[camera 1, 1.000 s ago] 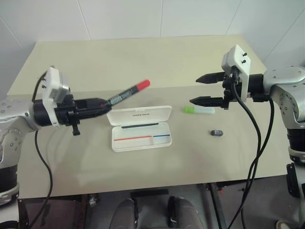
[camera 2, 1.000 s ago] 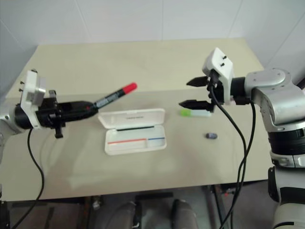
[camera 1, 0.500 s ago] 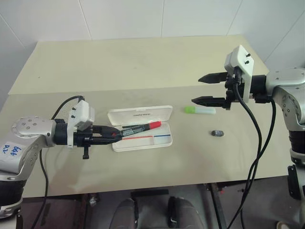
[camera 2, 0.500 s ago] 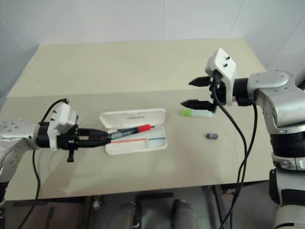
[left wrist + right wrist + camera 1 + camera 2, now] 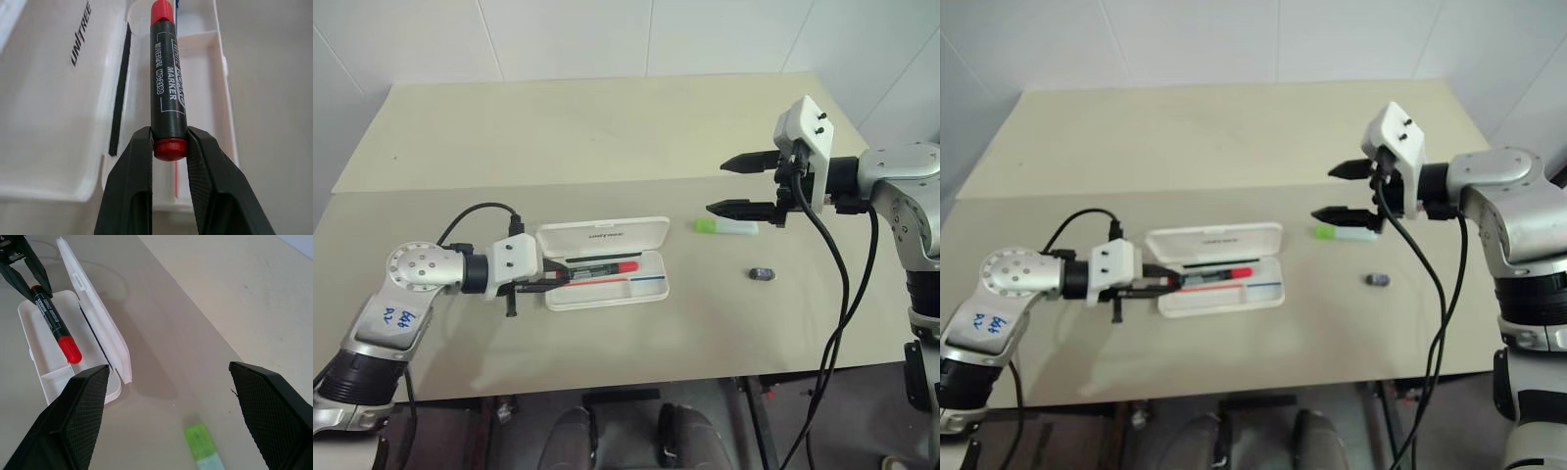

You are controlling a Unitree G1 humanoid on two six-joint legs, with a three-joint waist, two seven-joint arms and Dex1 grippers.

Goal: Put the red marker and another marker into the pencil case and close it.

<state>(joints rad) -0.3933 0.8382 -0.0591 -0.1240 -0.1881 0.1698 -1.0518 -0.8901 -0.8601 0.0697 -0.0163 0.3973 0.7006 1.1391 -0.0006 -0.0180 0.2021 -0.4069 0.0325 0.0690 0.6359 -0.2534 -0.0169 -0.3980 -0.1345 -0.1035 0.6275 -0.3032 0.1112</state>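
Red marker (image 5: pixel 598 267) has come down from above the surface into the open case (image 5: pixel 604 262), your left fingers (image 5: pixel 128 186) still clamped on it, so releasing looks next. Your right fingers (image 5: pixel 740 208) hang wide open over the green marker (image 5: pixel 725 226), right of the case.

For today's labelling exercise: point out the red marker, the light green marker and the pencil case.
red marker (image 5: pixel 168 93), left wrist view, on its black barrel.
light green marker (image 5: pixel 707 226), left eye view, on its green end.
pencil case (image 5: pixel 599 235), left eye view, on the open lid.
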